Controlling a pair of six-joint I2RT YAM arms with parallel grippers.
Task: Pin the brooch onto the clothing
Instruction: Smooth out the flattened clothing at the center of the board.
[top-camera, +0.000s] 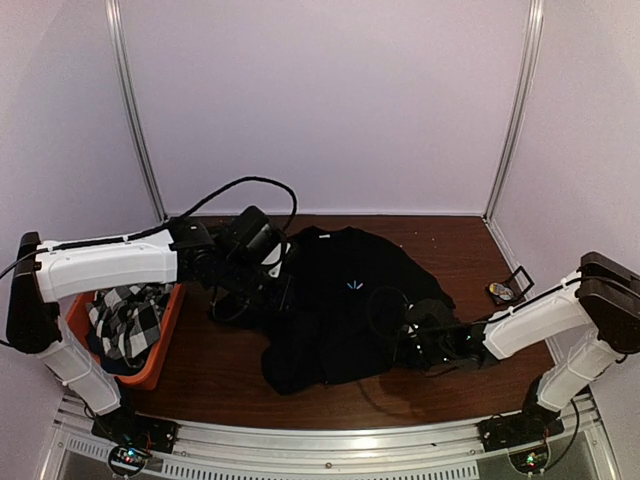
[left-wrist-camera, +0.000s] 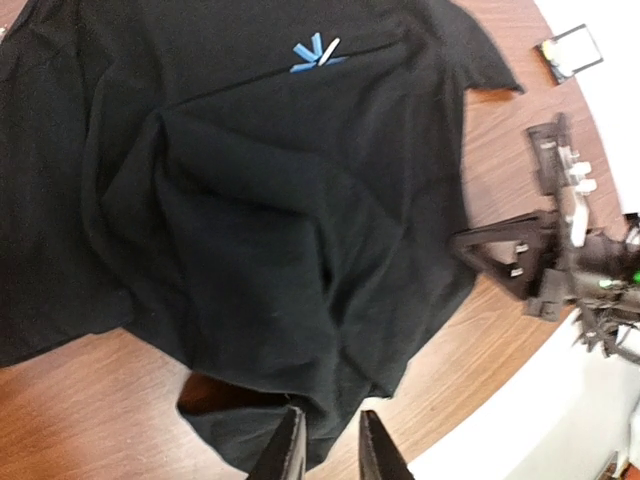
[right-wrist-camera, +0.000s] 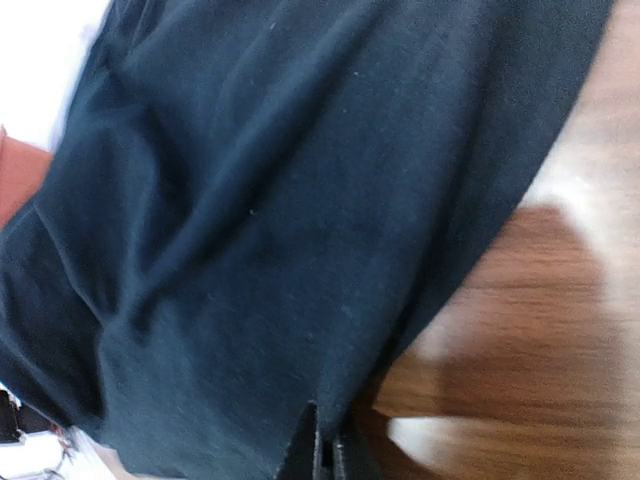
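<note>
The black T-shirt (top-camera: 330, 320) lies crumpled in the middle of the wooden table, its light-blue starburst print (top-camera: 355, 285) facing up. It also fills the left wrist view (left-wrist-camera: 250, 200) and the right wrist view (right-wrist-camera: 300, 200). My left gripper (top-camera: 258, 272) hovers over the shirt's left side; its fingers (left-wrist-camera: 288, 452) stand apart with the shirt's near edge below them. My right gripper (top-camera: 412, 342) is at the shirt's right edge, jaws pressed together on a fold of the fabric (right-wrist-camera: 330, 440). A small round object, apparently the brooch (top-camera: 502, 292), lies at the far right.
An orange bin (top-camera: 165, 335) holding a black-and-white checked cloth (top-camera: 125, 320) stands at the left. A small black square piece (top-camera: 520, 277) lies beside the brooch and also shows in the left wrist view (left-wrist-camera: 570, 52). White walls enclose the table.
</note>
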